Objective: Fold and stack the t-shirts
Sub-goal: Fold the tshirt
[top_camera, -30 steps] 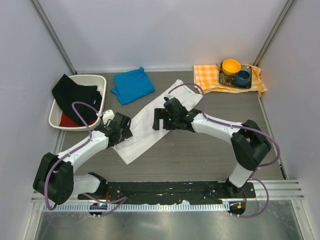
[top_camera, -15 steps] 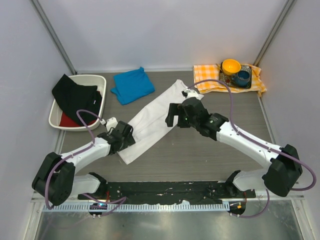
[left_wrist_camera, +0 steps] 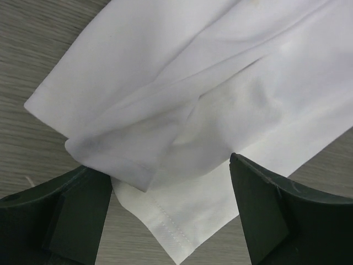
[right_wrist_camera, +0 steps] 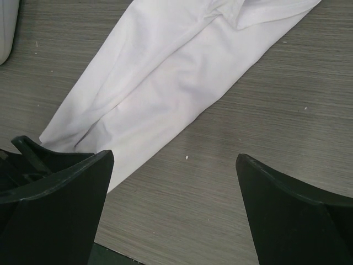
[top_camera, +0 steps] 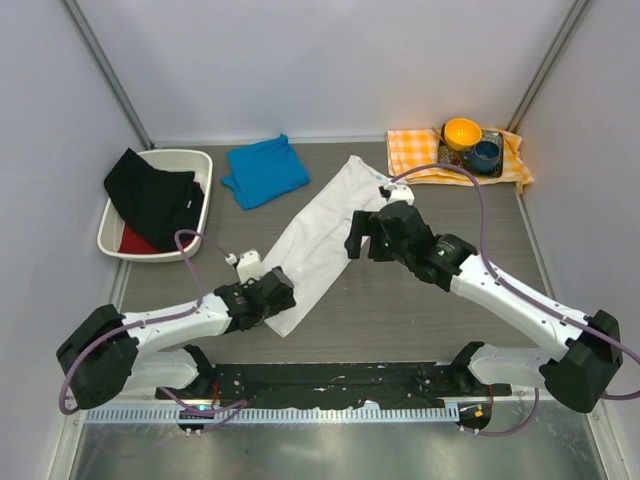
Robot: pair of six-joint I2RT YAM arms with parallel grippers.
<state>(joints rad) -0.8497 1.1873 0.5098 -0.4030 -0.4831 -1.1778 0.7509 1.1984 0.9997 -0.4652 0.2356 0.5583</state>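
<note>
White cotton folded long, the white t-shirt [top_camera: 318, 235] lies on the table [top_camera: 400, 310] as a narrower, steeper strip than a second ago, and its near end has shifted rightward. Its far end reaches close to the checked cloth [top_camera: 415, 152]. The blue t-shirt [top_camera: 265, 170], folded, sits apart to the far left, unmoved. The left gripper [top_camera: 276, 295] has slid down to the strip's near end, fingers spread, the hemmed corner loose between them. The right gripper [top_camera: 360, 238] has moved to the strip's right edge, jaws wide apart and holding nothing, its elbow swung outward.
</note>
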